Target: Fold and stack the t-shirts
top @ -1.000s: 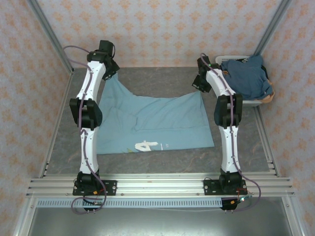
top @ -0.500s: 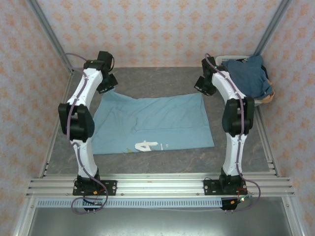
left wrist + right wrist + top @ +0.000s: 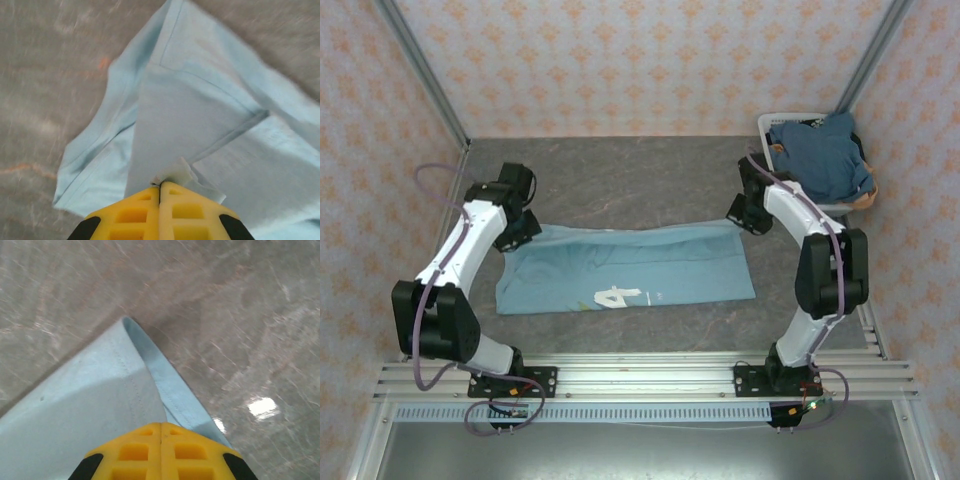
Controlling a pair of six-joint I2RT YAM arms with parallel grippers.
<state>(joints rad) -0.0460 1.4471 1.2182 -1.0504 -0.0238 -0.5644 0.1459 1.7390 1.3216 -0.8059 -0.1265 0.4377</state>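
A light sky-blue t-shirt (image 3: 630, 265) lies partly folded across the middle of the table, white lettering near its front edge. My left gripper (image 3: 525, 228) is shut on its far left corner; the pinched cloth (image 3: 170, 172) sticks out above the yellow fingers (image 3: 135, 215). My right gripper (image 3: 740, 218) is shut on the shirt's far right corner, where a folded hem (image 3: 150, 375) runs up from the closed yellow fingertips (image 3: 185, 450). Darker slate-blue t-shirts (image 3: 825, 155) are piled in the basket at the back right.
The white laundry basket (image 3: 772, 124) stands in the far right corner against the patterned wall. Grey marbled tabletop (image 3: 630, 175) is bare behind the shirt. Metal rails (image 3: 640, 375) run along the near edge by the arm bases.
Both grippers have drawn the shirt's far edge toward the near side, so the shirt now forms a narrower band. The left arm swung outward to the left.
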